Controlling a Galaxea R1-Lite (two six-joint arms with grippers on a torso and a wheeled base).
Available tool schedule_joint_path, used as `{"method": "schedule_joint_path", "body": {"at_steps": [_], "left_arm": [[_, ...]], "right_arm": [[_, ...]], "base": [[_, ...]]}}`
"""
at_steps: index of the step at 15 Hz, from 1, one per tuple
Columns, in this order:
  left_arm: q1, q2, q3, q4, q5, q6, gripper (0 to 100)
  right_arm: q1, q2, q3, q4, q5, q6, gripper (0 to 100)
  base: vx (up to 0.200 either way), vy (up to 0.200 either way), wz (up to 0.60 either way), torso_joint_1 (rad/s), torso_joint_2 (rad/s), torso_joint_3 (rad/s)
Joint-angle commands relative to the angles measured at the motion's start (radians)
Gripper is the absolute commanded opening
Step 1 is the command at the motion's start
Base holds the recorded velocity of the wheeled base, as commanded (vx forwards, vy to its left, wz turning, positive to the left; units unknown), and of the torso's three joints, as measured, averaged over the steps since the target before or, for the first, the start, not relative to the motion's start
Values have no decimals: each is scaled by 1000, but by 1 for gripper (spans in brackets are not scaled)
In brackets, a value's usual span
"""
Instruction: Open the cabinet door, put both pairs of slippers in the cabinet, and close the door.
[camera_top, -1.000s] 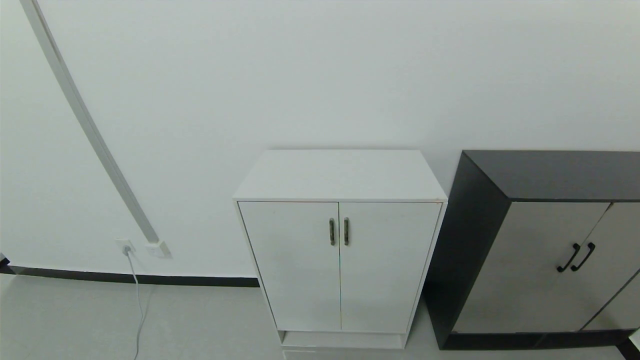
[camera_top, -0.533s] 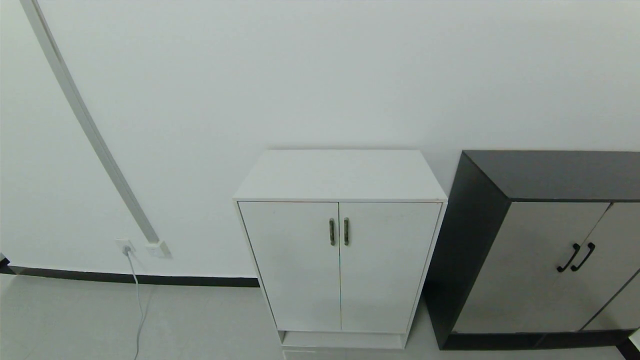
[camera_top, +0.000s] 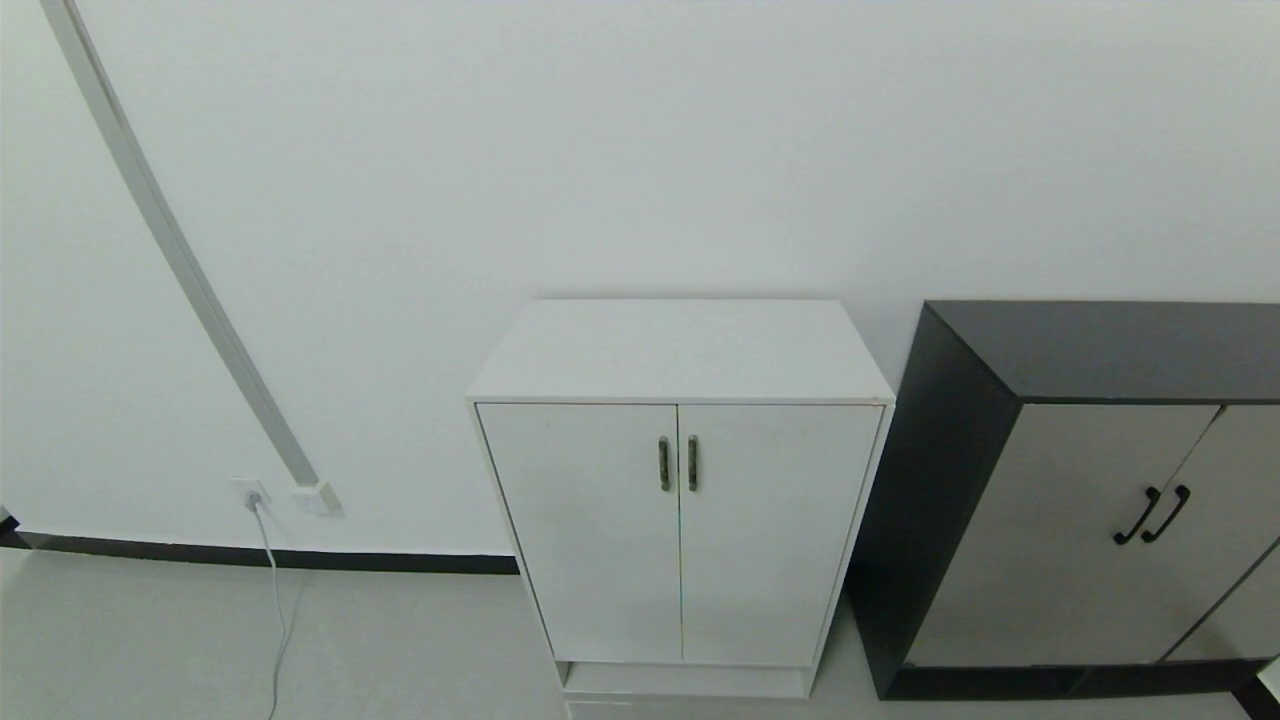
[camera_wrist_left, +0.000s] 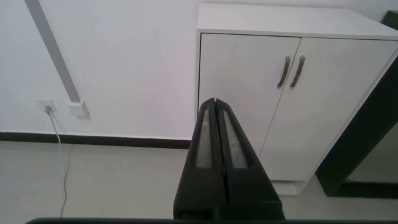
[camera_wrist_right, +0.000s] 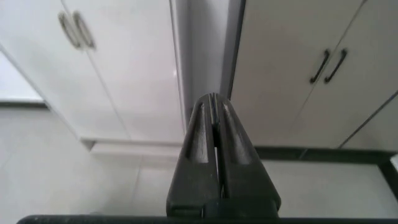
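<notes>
A white two-door cabinet (camera_top: 680, 530) stands against the wall, both doors closed, with two dark vertical handles (camera_top: 678, 463) at the middle seam. The left wrist view has the same cabinet (camera_wrist_left: 292, 93) ahead of my left gripper (camera_wrist_left: 214, 102), which is shut with nothing in it and well short of the doors. My right gripper (camera_wrist_right: 214, 99) is shut and empty too, held off the floor in front of the gap between the white cabinet (camera_wrist_right: 112, 62) and the dark one.
A black cabinet (camera_top: 1090, 480) with grey doors and black handles stands right beside the white one. A wall socket with a grey cable (camera_top: 272, 590) and a slanted cable duct (camera_top: 180, 250) are at the left. Pale floor (camera_top: 250, 650) lies open before the cabinets.
</notes>
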Motion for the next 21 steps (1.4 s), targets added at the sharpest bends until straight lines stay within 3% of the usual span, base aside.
{"method": "schedule_joint_path", "body": {"at_steps": [1,7,10,21], "left_arm": [[-1,1,0,0,0,0,0],[-1,0,0,0,2,0,0],[-1,0,0,0,2,0,0],[-1,1,0,0,-1,7,0]], "right_arm": [[-13,-92,2,0,0,2,0],[-3,-124,2,-2,-11,21,0],[-1,-124,3,-9,-98,111,0],[-1,-126,2,-8,-97,105,0]], "base": [[0,0,0,0,0,0],[0,0,0,0,0,0],[0,0,0,0,0,0],[0,0,0,0,0,0]]}}
